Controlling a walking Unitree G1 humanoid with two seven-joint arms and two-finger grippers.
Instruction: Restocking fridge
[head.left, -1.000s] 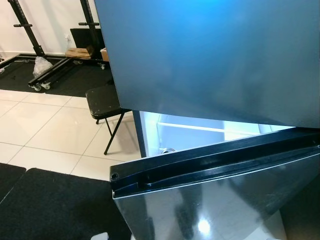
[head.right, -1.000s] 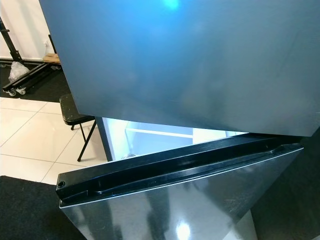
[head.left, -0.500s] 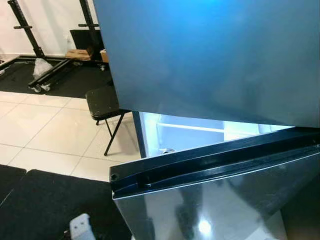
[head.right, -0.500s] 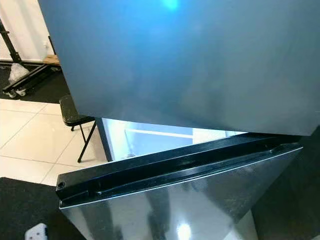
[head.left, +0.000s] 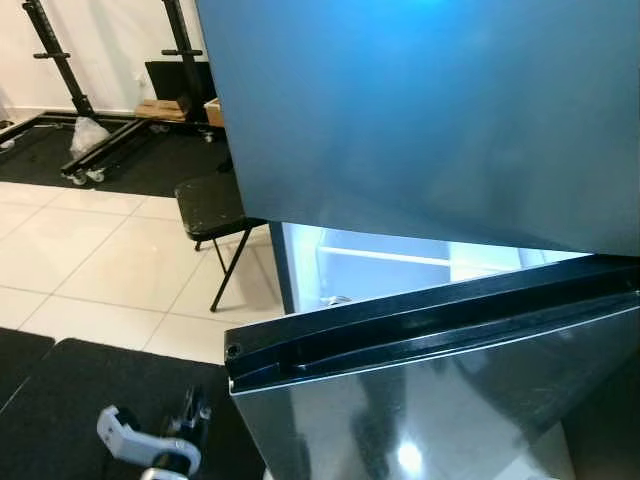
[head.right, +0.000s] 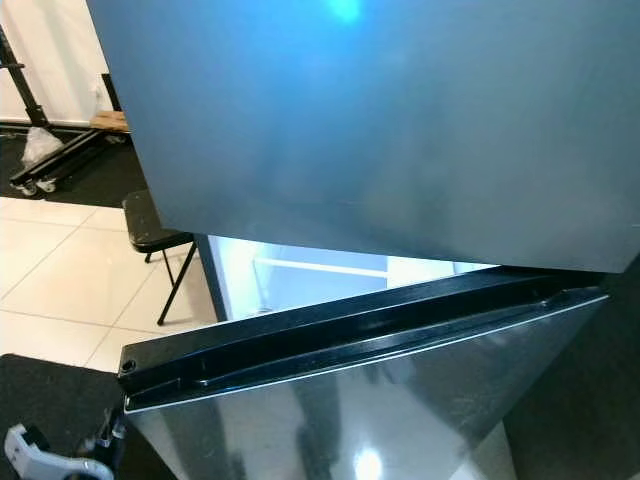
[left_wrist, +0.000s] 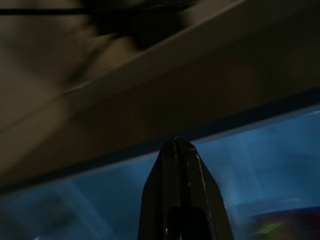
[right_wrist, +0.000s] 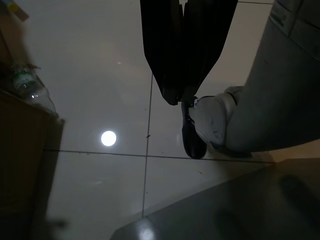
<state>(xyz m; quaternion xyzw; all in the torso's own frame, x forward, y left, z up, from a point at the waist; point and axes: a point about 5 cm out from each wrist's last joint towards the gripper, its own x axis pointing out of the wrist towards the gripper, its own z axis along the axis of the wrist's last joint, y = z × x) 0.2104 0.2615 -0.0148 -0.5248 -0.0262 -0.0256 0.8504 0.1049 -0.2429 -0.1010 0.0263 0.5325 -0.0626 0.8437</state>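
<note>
The fridge stands right in front of me. Its dark steel upper door (head.left: 430, 110) is closed. The lower door (head.left: 430, 400) stands ajar, its black top edge (head.left: 400, 325) angled toward me. Through the gap I see the lit white interior (head.left: 385, 265) with a shelf. My left arm (head.left: 150, 450) shows at the lower left, beside the lower door's corner. In the left wrist view my left gripper (left_wrist: 177, 142) is shut and empty, close to a blurred blue-lit surface. My right gripper (right_wrist: 182, 97) hangs shut and empty over the tiled floor.
A black folding stool (head.left: 208, 205) stands left of the fridge on white tiles. Black mats (head.left: 80, 390) lie at my feet. Wheeled black racks (head.left: 95, 150) and cardboard boxes (head.left: 160, 105) are farther back. My own foot and leg (right_wrist: 212, 120) and a plastic bottle (right_wrist: 27, 87) lie below my right gripper.
My left arm has risen into view at the lower left, next to the lower door. The fridge doors have not moved; the camera shifted slightly.
</note>
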